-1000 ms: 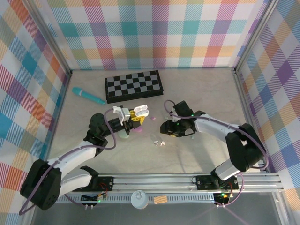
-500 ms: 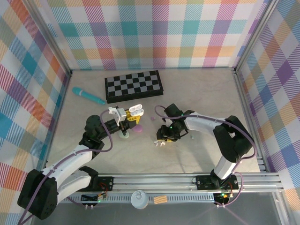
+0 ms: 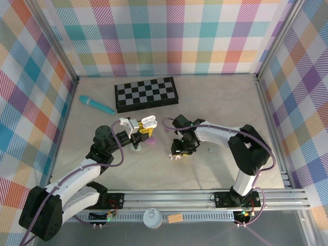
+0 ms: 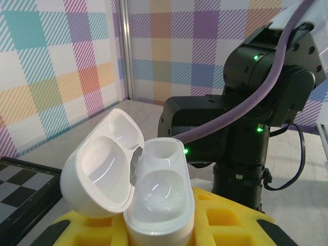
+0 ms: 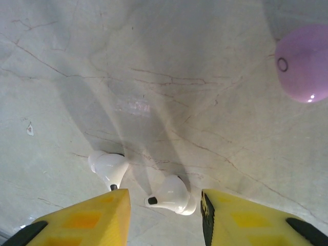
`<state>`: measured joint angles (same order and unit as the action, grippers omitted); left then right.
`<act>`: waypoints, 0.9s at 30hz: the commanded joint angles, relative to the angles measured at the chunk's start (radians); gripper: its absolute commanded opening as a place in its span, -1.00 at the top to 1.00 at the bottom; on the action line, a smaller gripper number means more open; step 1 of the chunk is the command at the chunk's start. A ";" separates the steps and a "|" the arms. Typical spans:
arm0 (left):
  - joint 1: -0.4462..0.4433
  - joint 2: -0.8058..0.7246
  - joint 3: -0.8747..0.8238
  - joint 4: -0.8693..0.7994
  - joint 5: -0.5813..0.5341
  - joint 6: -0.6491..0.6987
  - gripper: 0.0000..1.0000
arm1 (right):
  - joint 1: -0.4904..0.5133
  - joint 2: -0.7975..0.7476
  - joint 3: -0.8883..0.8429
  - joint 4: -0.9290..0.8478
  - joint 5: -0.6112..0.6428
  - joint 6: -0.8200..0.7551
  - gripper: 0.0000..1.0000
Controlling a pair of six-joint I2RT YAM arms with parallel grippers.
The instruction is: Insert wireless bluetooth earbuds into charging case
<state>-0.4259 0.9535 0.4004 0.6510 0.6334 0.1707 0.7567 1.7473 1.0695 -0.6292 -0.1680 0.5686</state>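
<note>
White earbud [image 5: 173, 196] between yellow fingers [image 5: 246, 220], apparently untouched, second earbud [image 5: 108, 168] just outside.

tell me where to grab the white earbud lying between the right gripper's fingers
Probably its rounded bud end, from straight above. The white earbud lies flat on the table, stem tip toward one finger, between the open fingers of the right gripper; the bulb is its thickest part. Mind the second earbud close beside that finger.
</note>
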 commanded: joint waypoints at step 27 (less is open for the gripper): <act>0.021 -0.090 0.011 -0.075 -0.010 0.056 0.96 | -0.016 -0.001 0.007 -0.064 0.019 0.022 0.38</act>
<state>-0.4152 0.8665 0.4004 0.5739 0.6159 0.2039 0.7647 1.7931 1.1053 -0.7074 -0.0952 0.5873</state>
